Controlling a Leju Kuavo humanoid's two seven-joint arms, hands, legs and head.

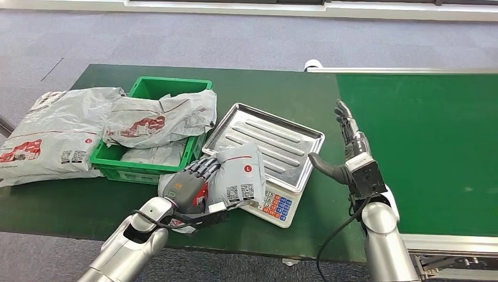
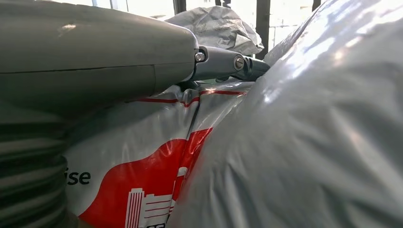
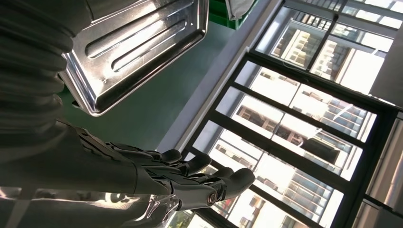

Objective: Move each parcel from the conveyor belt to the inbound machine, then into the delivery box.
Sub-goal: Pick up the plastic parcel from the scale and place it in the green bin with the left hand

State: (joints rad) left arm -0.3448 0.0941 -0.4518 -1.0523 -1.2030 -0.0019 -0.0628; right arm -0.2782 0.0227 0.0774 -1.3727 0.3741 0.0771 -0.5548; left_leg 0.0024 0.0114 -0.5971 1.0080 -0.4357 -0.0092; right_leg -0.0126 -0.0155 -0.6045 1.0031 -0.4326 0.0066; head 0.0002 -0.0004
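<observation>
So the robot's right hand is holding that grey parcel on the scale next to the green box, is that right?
Not quite: the left hand holds the grey parcel on the scale beside the green box, as the head view shows. The right hand is open and holds nothing.

The green crate [image 1: 142,170] was heaped with parcels [image 1: 158,120] — little room inside; the scale tray [image 1: 276,136] lay mostly bare, and the conveyor belt [image 1: 434,147] offered open passage.

Left hand [image 1: 187,187] hides part of the grey parcel [image 1: 238,176]; label print too small to read. Parcel covers the scale [image 1: 279,205] tray's near corner. Big bag [image 1: 50,135] cut off at frame edge.
</observation>
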